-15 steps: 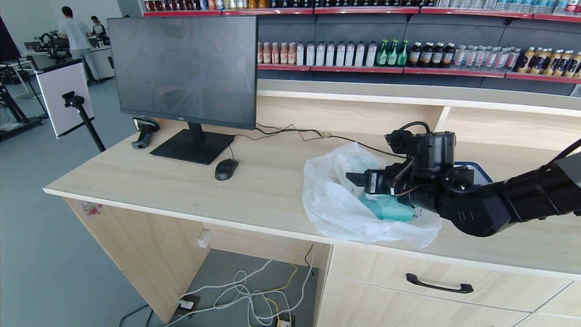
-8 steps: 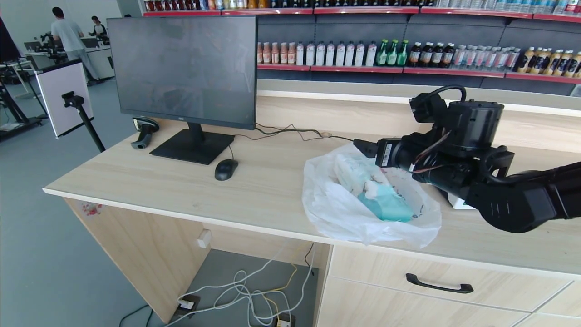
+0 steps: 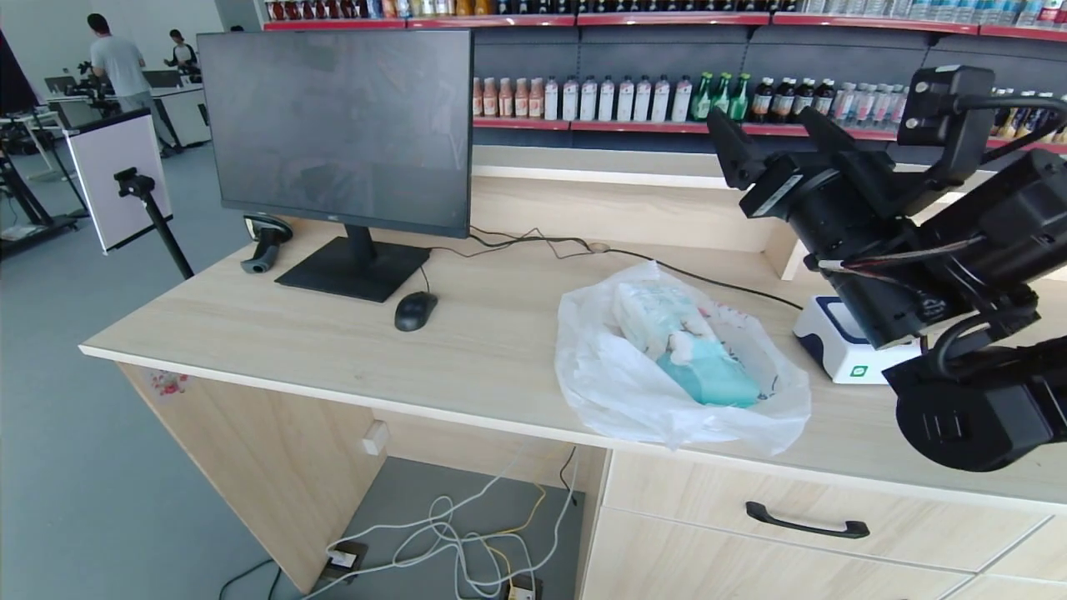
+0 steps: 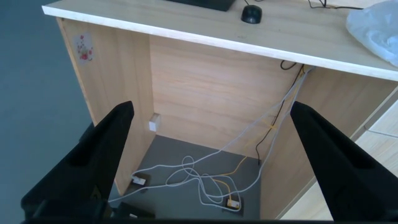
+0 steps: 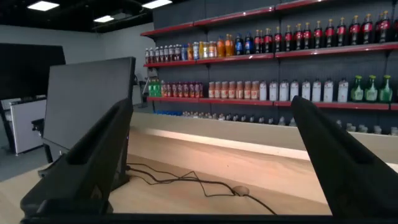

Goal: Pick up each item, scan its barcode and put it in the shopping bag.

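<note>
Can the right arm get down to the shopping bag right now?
Probably yes: the right gripper is open and empty above the counter, and nothing stands between it and the shopping bag.

Bright, even indoor light. Ceiling panels glow overhead, far back. Monitor screen dark, faint pale reflections. Shopping bag plastic shows mild sheen, soft shadow at near edge. Desk recess dimmer.

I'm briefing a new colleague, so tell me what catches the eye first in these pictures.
The right arm's open end effector hangs high at right, above the white barcode scanner. Left of it lies the white shopping bag with a teal package inside; a dark monitor stands farther left.
</note>
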